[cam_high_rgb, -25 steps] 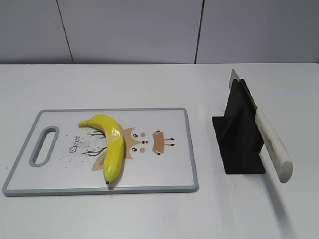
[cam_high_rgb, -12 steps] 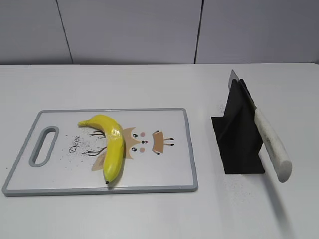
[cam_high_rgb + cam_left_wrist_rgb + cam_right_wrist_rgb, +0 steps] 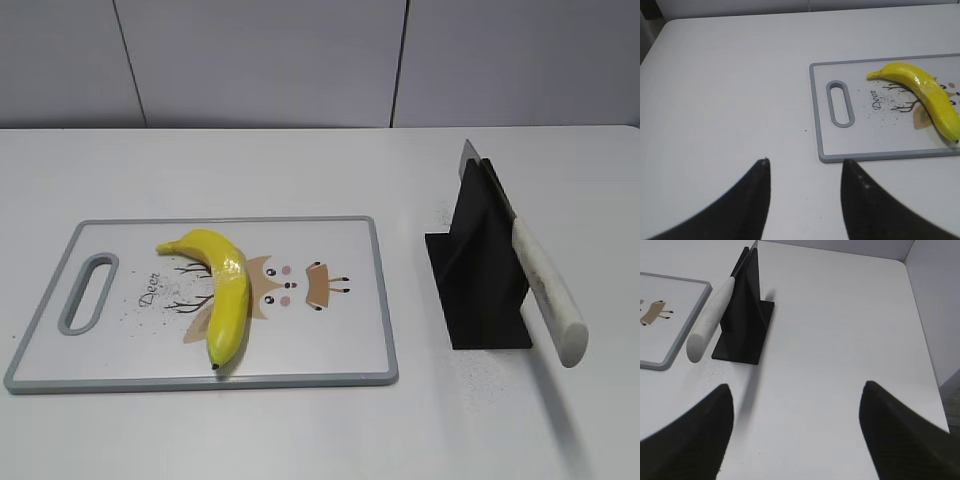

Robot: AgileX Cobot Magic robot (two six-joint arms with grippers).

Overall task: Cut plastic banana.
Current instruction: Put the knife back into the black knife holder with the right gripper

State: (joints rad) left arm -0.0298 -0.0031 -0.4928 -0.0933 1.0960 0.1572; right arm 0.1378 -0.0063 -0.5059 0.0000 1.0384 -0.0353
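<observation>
The plastic banana (image 3: 222,290) is glossy yellow and curved, and lies on a white cutting board (image 3: 330,340) with a grey rim. It also shows in the left wrist view (image 3: 925,92). A knife with a white handle (image 3: 547,290) rests in a black stand (image 3: 480,280), also seen in the right wrist view (image 3: 712,320). My left gripper (image 3: 805,161) is open and empty above bare table, left of the board. My right gripper (image 3: 797,385) is open wide and empty, to the right of the stand (image 3: 747,315). Neither gripper shows in the exterior view.
The board (image 3: 865,135) has a handle slot (image 3: 839,104) at its left end and a deer drawing. The white table (image 3: 300,430) ends at a grey wall behind, and its right edge (image 3: 922,335) shows in the right wrist view.
</observation>
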